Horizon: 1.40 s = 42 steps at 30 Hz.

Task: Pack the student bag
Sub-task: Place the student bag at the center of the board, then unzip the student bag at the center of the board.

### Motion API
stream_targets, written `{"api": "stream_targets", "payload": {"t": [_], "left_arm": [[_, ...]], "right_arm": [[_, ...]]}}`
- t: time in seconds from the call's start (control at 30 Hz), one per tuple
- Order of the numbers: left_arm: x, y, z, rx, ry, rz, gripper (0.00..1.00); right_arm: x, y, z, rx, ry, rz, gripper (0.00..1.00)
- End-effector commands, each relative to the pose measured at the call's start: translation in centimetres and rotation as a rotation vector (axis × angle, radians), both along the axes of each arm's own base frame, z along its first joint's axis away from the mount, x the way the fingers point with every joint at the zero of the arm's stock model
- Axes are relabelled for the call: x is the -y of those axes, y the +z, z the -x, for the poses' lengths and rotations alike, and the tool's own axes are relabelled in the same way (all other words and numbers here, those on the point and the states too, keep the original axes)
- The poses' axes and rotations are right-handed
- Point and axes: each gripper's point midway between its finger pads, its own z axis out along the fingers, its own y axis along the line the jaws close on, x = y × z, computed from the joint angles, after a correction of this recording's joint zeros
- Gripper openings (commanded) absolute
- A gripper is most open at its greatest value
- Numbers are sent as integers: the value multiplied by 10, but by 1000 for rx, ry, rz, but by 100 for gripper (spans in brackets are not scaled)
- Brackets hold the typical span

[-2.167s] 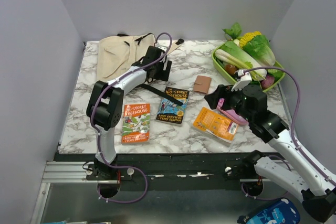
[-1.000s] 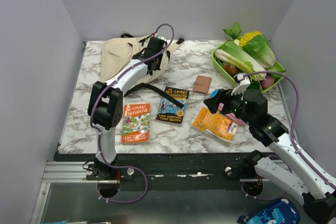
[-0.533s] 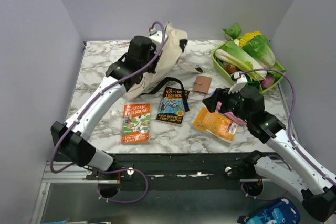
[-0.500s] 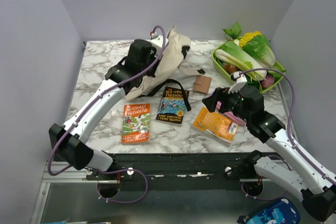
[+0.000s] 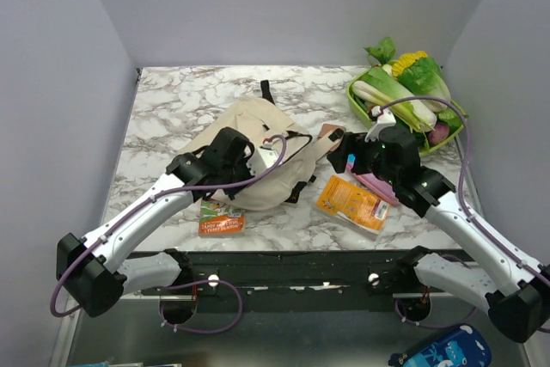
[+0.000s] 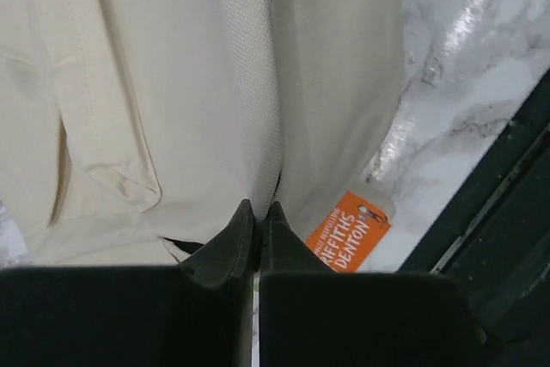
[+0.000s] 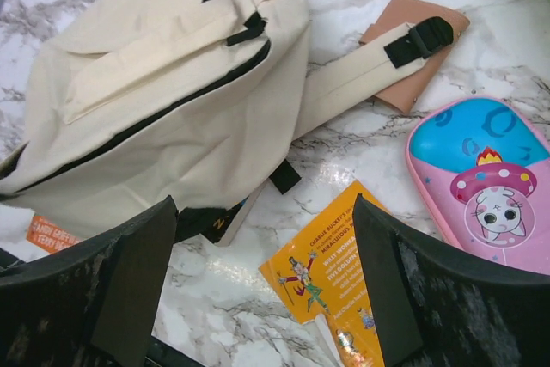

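Jaws on the left gripper (image 6: 253,212) are pressed together, their tips buried in a crease of the student bag (image 5: 249,143). They look to be pinching a fold of the cream cloth, though the fold itself is hard to make out. Jaws on the right gripper (image 7: 259,212) stand wide apart, holding nothing, poised above the table (image 5: 172,100) just right of the bag. The bag lies slumped at the middle of the table, toward the near edge, its dark zip line facing the right arm. Its long beige strap (image 7: 352,79) trails right across a small tan notebook (image 7: 411,92). An orange book (image 5: 221,219) pokes out from under the bag's near edge. Right of the bag lie a yellow-orange book (image 7: 331,272) and a pink and blue pencil case (image 7: 477,178), close together. A green basket (image 5: 351,92) of vegetables sits at the far right corner.
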Motion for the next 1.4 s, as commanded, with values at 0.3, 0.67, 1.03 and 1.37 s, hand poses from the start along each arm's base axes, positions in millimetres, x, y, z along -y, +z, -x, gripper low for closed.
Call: {"api": "stream_targets", "payload": {"t": [0.3, 0.67, 1.03, 1.37], "left_arm": [[-33, -22, 96, -202, -214, -39, 69], [-1, 65, 31, 56, -65, 108, 84], [-8, 60, -83, 148, 343, 128, 83], [15, 9, -113, 43, 366, 107, 81]], "right_arm": [[-47, -42, -38, -141, 73, 9, 91], [-83, -20, -57, -151, 130, -67, 89], [-107, -118, 42, -262, 198, 59, 35], [-101, -171, 81, -304, 219, 84, 25]]}}
